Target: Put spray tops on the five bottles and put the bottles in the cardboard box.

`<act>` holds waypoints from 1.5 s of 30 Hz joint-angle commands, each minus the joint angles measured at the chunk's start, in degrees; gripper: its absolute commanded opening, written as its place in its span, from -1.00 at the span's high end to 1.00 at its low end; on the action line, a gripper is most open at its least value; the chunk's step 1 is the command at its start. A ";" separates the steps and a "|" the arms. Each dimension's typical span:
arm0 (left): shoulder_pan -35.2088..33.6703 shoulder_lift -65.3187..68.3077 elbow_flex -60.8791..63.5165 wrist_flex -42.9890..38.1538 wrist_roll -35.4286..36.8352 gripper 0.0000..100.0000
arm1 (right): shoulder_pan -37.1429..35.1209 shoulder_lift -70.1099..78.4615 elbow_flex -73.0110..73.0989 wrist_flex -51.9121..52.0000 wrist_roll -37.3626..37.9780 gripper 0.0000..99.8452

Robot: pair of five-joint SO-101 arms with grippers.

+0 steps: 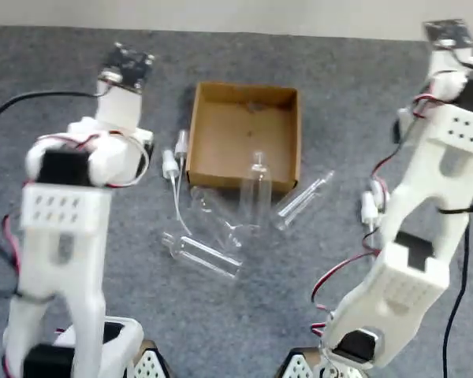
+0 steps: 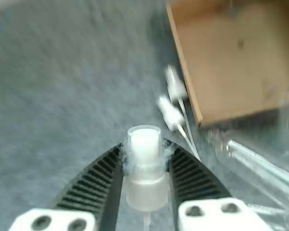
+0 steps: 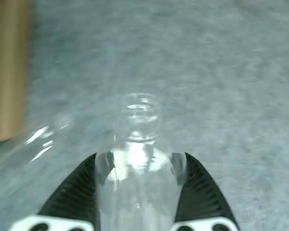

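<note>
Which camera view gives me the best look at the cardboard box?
The high view: the whole cardboard box shows from above, open, with all four walls and its floor. The left wrist view catches one corner and part of the floor; the right wrist view, a strip of one wall.

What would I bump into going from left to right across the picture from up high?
Left arm → two loose spray tops → cardboard box → right arm. The clear bottles lie in front of the box and overlap it sideways, so they get no place in the order.
</note>
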 commanded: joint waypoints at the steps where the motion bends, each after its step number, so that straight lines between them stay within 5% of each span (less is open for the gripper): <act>1: -0.22 -6.73 -4.70 1.05 2.81 0.99 | -7.43 -13.49 13.41 0.84 -0.97 0.99; 5: 0.04 -10.77 -6.81 0.62 6.59 0.99 | -18.07 -27.03 26.95 -1.63 -4.04 0.99; 12: 0.04 -17.27 -10.51 0.53 14.59 0.99 | -38.81 -48.57 56.13 -21.41 -12.22 0.99; 24: -0.31 -27.65 -2.42 -14.33 27.69 0.99 | -64.31 -58.42 84.09 -50.24 -17.85 0.99; 36: -1.27 -32.57 16.75 -28.84 33.76 0.99 | -66.42 -66.51 94.46 -57.19 -17.85 0.99; 45: -0.92 -32.84 17.27 -29.36 35.96 0.99 | -70.37 -67.74 99.65 -65.63 -18.37 0.99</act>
